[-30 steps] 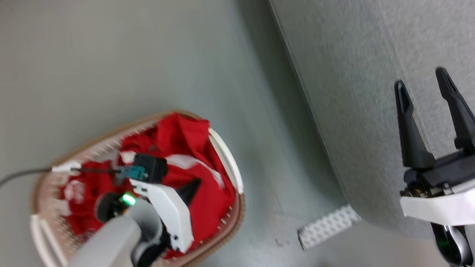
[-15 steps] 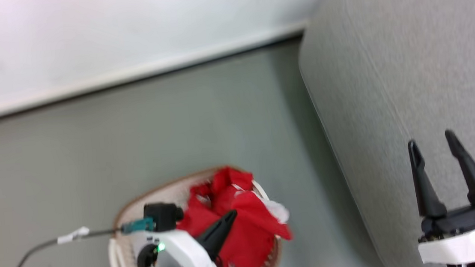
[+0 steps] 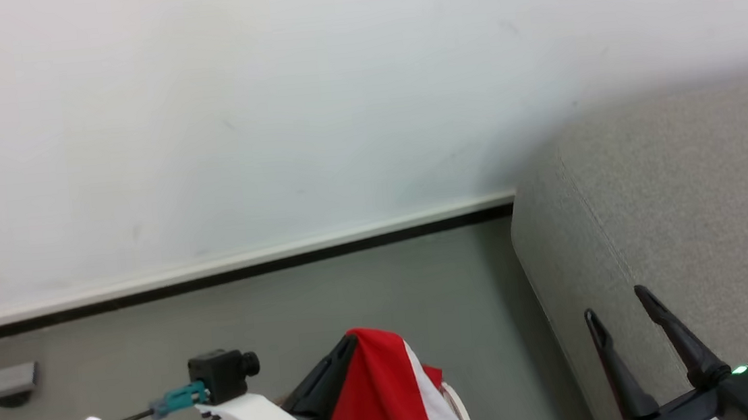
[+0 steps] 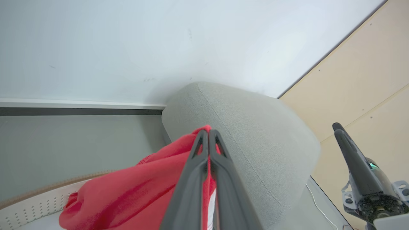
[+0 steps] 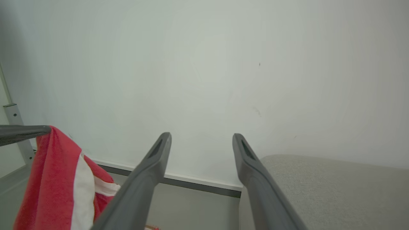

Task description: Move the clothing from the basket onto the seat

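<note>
So the left pincer (image 3: 347,343) was clamped shut on the clothing (image 3: 380,399), both dark fingers pressed together with a fold of red fabric pinched right at the tips. The garment hung down from there, red with a white stripe running down its side. From the left wrist camera, the rest of the red cloth trailed down toward the basket (image 4: 28,204), whose white holey wall and brown rim sat under it on the floor (image 3: 353,286). Couldn't tell if the bottom of the fabric was touching the basket or hanging clear of it. None of it was on the seat (image 3: 685,210) yet. The pinched fold was up just beside the seat's rounded corner, not touching it as far as I could see.

The right pincer (image 3: 616,304) was wide open with nothing in it, its two fingers spread apart and pointing up over the seat's left edge. The seat was a big grey fabric block on the floor, backed up near the white wall (image 3: 270,111) with a dark baseboard strip (image 3: 284,262) along the bottom. A teal plug (image 3: 177,398) stuck out of the little black camera (image 3: 222,372) on the left wrist.
</note>
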Controlling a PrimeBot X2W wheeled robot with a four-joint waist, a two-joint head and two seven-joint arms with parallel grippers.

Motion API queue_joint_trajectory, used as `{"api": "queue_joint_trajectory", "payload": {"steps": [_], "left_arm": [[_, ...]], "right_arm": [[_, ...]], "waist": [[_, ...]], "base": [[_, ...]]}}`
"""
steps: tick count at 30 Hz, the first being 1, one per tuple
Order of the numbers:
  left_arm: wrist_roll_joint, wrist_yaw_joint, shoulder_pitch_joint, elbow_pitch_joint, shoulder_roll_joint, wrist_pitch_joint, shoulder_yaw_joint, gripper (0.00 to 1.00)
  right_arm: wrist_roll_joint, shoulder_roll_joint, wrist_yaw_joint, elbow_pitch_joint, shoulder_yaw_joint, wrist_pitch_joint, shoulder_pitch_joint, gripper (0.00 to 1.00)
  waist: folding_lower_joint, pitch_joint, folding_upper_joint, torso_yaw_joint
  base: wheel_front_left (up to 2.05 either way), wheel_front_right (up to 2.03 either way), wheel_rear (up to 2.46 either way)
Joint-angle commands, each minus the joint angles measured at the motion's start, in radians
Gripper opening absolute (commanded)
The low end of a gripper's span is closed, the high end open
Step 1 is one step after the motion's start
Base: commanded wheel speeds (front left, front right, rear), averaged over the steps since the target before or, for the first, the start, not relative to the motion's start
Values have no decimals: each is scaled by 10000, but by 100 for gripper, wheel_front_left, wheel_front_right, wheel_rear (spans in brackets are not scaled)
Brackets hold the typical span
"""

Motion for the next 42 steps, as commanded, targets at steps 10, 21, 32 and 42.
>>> {"api": "queue_joint_trajectory", "payload": {"steps": [10,21,32,42], "left_arm": [[258,909,19,-1982,847,125,389,0],[565,1158,-302,-2978,831,642,50,0],[798,934,-677,-3412,522,1175,-555,0],[1245,1204,-608,-3071,593,862,-585,100]], "right_arm": [[443,-734,-21,-92,1591,-25,-293,100],[1181,-1511,-21,451,5057,-25,-2438,100],[1932,-842,-21,2724,6979,-25,-4169,100],[2519,-635,-21,3107,6296,-26,-4458,0]], "waist": [[5,-1089,-1,574],[5,-1117,-1,742],[5,-1067,-1,1015],[5,-1027,-1,871]], "base": [[0,0,0],[0,0,0],[0,0,0],[0,0,0]]}}
